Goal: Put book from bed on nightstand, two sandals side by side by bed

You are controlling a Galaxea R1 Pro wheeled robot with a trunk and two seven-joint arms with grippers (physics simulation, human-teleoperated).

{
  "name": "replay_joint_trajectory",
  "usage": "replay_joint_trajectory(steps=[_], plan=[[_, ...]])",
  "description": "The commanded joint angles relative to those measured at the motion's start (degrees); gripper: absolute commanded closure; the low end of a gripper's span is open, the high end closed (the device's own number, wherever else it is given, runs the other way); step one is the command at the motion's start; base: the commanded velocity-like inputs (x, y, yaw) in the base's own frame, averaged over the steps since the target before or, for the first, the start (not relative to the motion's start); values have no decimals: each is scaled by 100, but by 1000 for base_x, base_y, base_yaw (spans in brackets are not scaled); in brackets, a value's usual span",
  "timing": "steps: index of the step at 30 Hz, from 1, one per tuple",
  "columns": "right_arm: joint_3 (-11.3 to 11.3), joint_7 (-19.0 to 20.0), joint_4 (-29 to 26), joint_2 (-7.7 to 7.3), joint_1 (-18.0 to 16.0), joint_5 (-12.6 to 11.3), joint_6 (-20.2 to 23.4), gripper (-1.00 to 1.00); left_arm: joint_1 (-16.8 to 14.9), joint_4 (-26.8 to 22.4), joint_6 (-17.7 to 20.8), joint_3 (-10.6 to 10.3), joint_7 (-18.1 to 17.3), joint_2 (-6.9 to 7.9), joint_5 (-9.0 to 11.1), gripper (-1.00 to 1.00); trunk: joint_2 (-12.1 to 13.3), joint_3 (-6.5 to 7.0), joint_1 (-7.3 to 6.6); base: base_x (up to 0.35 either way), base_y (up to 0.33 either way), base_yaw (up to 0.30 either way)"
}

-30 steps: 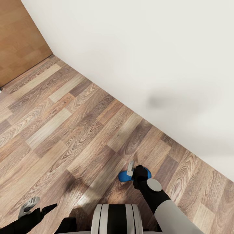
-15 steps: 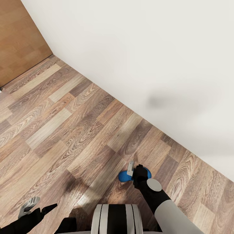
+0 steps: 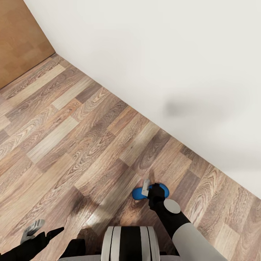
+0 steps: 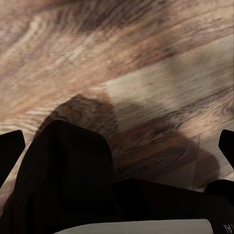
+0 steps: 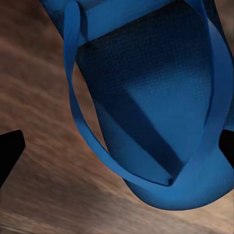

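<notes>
Right gripper (image 3: 149,189) over blue sandal (image 5: 156,112) (no lettering), plank floor (image 3: 72,145)

One blue sandal (image 3: 139,194) sits at the right gripper (image 3: 148,189). Two grippers are visible: right, and left (image 3: 40,230). One white wall (image 3: 163,65) lies beyond the right gripper; one plank floor (image 3: 65,145) lies beneath both.

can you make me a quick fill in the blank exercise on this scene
1. The bright blue flat flip-flop sandal is at the ____ gripper.
2. The floor is brown wood ____.
3. The wall beside the floor is plain ____.
4. The left gripper hangs over bare ____.

Missing words: right; planks; white; floor
</notes>
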Motion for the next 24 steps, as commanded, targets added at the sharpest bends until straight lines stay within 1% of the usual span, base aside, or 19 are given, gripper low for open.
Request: replay_joint_trajectory(steps=[1,24], plan=[[11,54,-6,0,-2,58,10,-100,1,-3,25,4,-28,1,-10,-100,-1,-3,0,0,0,0],[11,55,-6,0,-2,59,10,-100,1,4,25,9,-27,0,-11,-100,-1,-3,0,0,0,0]])
